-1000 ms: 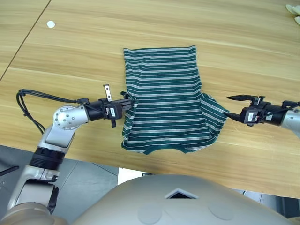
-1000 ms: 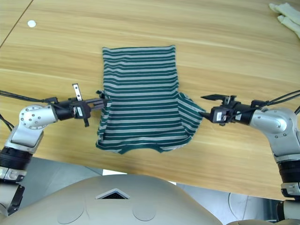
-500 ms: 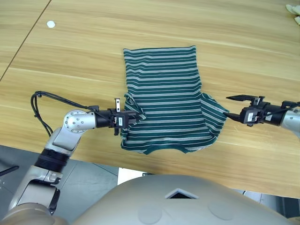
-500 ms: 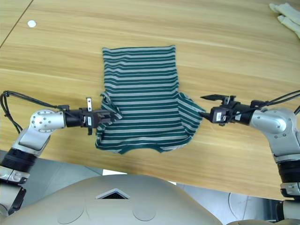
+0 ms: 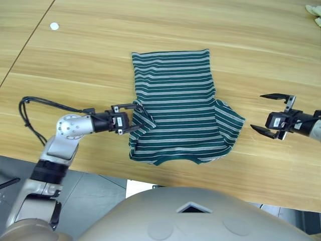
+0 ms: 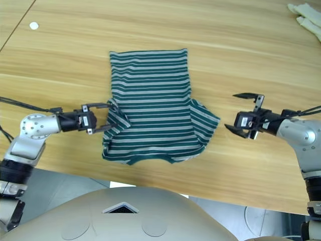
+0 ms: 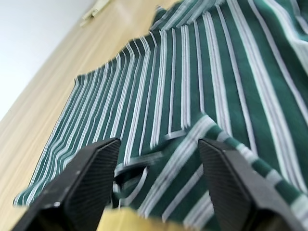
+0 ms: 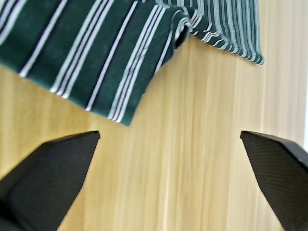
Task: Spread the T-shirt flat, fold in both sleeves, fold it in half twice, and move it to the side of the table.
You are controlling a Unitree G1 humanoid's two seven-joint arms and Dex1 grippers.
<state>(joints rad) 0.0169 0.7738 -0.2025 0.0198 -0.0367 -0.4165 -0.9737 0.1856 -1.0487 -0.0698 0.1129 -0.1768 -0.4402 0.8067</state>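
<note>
While both pincers stand with their fingers apart and nothing clamped, the T-shirt (image 5: 175,105) lies on the worktop (image 5: 251,45) between them. It is dark green with thin pale stripes running across it. Its far end, away from both pincers, is a straight hem lying flat. Its near end shows the shallow curve of the neckline and some soft rumpling.

At the left pincer (image 5: 142,118), the left sleeve (image 5: 149,120) lies turned in over the body as a slanting flap. The fingers (image 7: 82,187) straddle this folded edge, with the striped cuff between them in the wrist view. I cannot tell whether they touch the fabric.

Toward the right pincer (image 5: 257,112), the right sleeve (image 5: 230,120) juts out from the body as a blunt corner, lying loosely on the wood with a small fold where it meets the body. This pincer hovers beside that corner but apart from it, with a strip of bare wood between its fingertips and the fabric. Its wrist view shows the sleeve's corner beyond the two dark fingers (image 8: 48,178), clear of both.

Far beyond the left pincer, a small white disc (image 5: 54,25) sits on the wood, well apart from the T-shirt. Far beyond the right pincer, a pale cloth (image 6: 306,15) lies at the worktop's far corner; what it is I cannot tell.
</note>
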